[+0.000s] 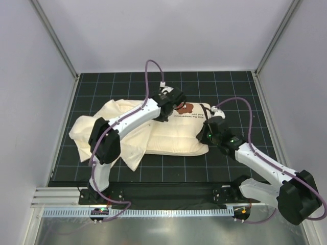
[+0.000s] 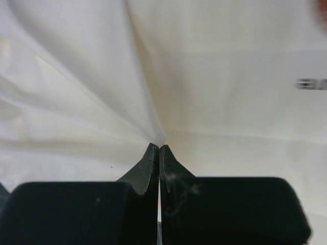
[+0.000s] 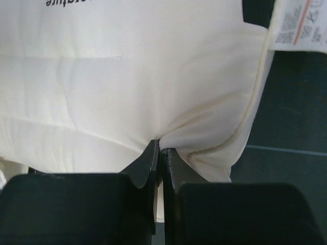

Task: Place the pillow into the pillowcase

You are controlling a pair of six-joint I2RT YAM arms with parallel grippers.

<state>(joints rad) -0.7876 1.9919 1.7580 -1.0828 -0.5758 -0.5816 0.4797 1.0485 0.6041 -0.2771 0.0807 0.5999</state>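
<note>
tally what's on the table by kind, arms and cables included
Pillow: 1
Pillowcase: 1
Care label: 1
Robot arms: 2 (left arm, right arm)
Purple cables: 2 (left cable, right cable)
Total: 7

Worktop (image 1: 240, 87): black mat, pale grid lines. Enclosure: plain white wall panels (image 1: 168, 30) at back, left and right, joined by grey metal corner posts (image 1: 56, 41). Near edge: slotted silver rail (image 1: 168, 212), with a brushed metal sheet (image 1: 168, 232) in front. Light even and diffuse; shadows soft.
</note>
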